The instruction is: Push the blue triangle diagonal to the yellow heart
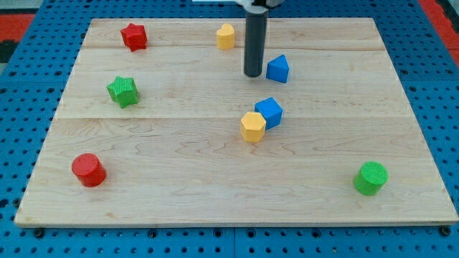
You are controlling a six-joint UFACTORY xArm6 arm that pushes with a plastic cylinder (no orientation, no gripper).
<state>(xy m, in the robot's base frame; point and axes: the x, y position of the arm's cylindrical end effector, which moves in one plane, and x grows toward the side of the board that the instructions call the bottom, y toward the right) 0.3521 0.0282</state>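
Note:
The blue triangle (278,69) sits on the wooden board (179,172) at upper centre-right. My tip (252,74) rests on the board just to the triangle's left, a small gap apart or barely touching. The yellow heart (226,36) lies near the view's top edge, up and to the left of my tip.
A blue cube (269,112) touches a yellow hexagon (252,127) at the centre. A red star (134,36) is at top left, a green star (123,91) at left, a red cylinder (89,170) at bottom left, a green cylinder (371,178) at bottom right.

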